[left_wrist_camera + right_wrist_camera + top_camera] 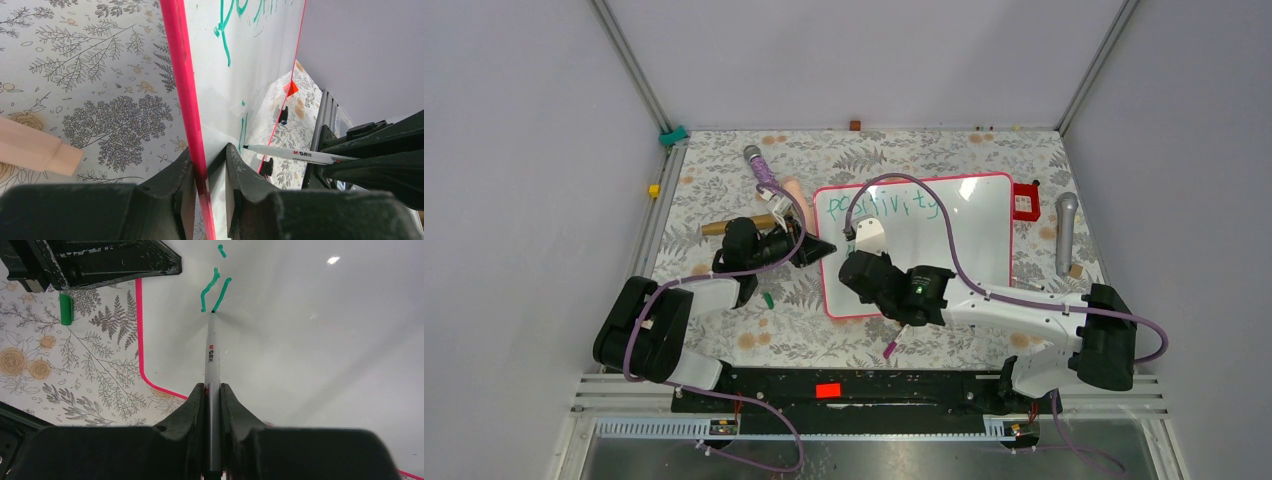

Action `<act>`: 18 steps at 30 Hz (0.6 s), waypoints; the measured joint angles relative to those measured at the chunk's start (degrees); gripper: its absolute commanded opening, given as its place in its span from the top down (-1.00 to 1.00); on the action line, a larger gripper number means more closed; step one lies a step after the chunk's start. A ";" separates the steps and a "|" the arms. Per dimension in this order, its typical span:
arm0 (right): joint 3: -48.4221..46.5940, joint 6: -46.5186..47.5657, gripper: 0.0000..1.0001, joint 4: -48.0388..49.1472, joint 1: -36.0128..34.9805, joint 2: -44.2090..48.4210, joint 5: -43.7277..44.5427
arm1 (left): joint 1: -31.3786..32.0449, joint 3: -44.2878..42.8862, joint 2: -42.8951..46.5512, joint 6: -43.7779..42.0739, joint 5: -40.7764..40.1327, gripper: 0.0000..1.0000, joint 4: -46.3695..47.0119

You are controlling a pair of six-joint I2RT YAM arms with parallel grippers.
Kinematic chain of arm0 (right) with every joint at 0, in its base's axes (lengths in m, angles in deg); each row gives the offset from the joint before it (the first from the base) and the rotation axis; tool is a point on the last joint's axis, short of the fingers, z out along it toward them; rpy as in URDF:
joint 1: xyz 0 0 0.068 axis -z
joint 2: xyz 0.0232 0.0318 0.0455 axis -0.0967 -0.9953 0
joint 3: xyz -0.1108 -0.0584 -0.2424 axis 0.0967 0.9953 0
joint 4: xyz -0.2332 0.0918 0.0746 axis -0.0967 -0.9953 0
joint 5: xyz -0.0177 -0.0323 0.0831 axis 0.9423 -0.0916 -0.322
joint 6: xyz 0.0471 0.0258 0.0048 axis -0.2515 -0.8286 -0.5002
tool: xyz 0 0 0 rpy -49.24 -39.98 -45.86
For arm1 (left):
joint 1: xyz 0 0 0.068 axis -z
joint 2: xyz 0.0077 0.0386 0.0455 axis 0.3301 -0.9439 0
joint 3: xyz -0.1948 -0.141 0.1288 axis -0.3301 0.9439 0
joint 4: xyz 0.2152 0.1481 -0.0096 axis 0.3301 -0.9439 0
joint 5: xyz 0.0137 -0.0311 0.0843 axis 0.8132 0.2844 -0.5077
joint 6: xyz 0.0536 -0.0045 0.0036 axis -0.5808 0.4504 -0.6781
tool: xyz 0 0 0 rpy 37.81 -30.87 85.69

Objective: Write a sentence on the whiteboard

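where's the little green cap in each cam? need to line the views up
Top external: green cap lies on the floral cover, just left of the whiteboard.
Left wrist: not in it.
Right wrist: upper left, on the cover, left of the board's edge.
Shared landmark: the board's pink frame, seen in all three.

A floral-print covered table (904,155) carries a large glossy pink-framed whiteboard (979,235) at centre, a small red box (1025,202) just right of it, a grey microphone (1065,232) far right, and, lower left, possibly a small green pen cap (768,299).
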 measured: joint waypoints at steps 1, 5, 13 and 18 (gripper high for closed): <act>0.00 -0.02 1.00 0.00 0.00 0.02 0.00 | 0.00 0.00 0.00 0.00 0.02 1.00 0.00; 0.00 0.02 1.00 0.00 0.00 0.02 0.07 | 0.00 0.00 0.00 0.00 0.02 1.00 0.02; -1.09 1.36 1.00 -1.27 0.02 -0.09 1.27 | 0.02 0.00 0.00 0.00 0.07 1.00 0.15; -2.29 2.32 1.00 -1.38 0.11 -0.57 2.40 | 0.02 0.00 0.00 0.00 0.07 1.00 0.20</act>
